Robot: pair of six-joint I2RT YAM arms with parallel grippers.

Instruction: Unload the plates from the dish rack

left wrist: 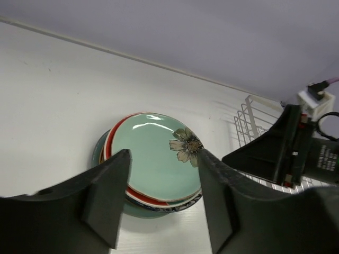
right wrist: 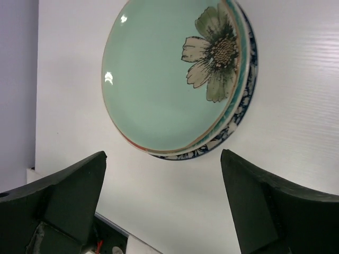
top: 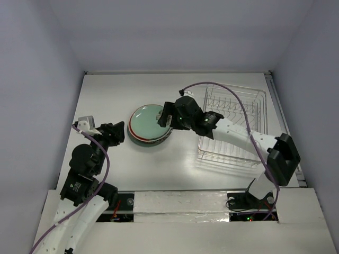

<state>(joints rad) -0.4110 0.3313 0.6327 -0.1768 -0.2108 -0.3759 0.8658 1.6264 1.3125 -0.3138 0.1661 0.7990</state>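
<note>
The plates [top: 146,125] lie flat in one stack on the table, left of the dish rack [top: 241,108]. On top is a pale green plate [right wrist: 159,79] with a painted flower; red, teal and blue-patterned rims show under it [left wrist: 139,197]. My right gripper [top: 163,121] hangs wide open over the stack's right edge, and in its wrist view [right wrist: 164,156] nothing sits between the fingers. My left gripper [top: 119,132] is at the stack's left edge, open [left wrist: 164,156], with the plates lying beyond its fingers. I see no plate standing in the dish rack [left wrist: 248,119].
The white table [top: 106,95] is enclosed by pale walls at the back and sides. The right arm [top: 238,135] stretches across the front of the rack, with its purple cable looping over it. A taped ledge runs along the near table edge [top: 180,201].
</note>
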